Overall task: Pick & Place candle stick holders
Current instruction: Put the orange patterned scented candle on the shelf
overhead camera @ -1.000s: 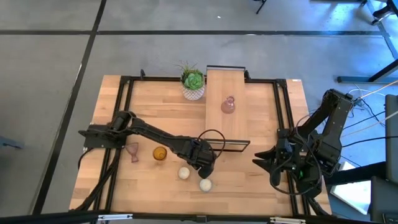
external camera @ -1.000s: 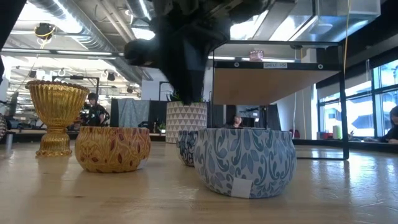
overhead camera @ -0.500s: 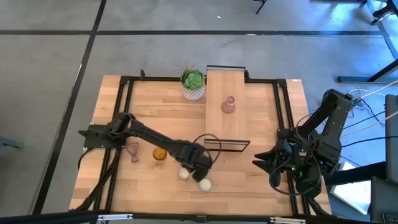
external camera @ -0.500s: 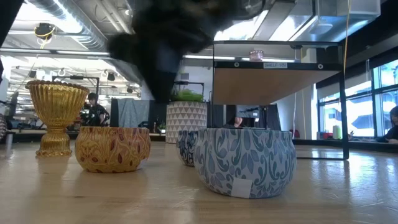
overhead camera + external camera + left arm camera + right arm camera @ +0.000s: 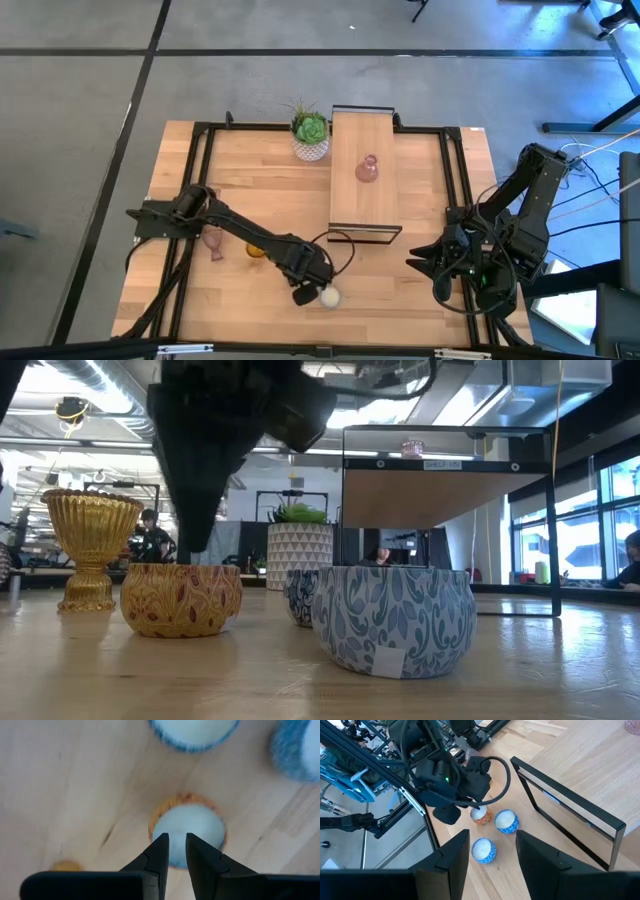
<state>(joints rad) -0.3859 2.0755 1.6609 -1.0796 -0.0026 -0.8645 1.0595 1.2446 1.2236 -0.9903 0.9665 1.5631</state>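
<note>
Amber candle stick holder (image 5: pixel 91 547) upright on table, pink candle stick holder (image 5: pixel 367 169) upside down on shelf

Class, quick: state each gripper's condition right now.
Left gripper: nearly closed, empty, above an orange-rimmed candle.
Right gripper: open, empty, above the table.

- I note an orange-patterned candle bowl (image 5: pixel 187 830) directly under the left gripper (image 5: pixel 176 839).
- One blue-patterned bowl (image 5: pixel 192 730) and a second blue bowl (image 5: pixel 300 750) lie just beyond it.
- The raised wooden shelf (image 5: pixel 365 200) and potted plant (image 5: pixel 311 135) stand well away.
</note>
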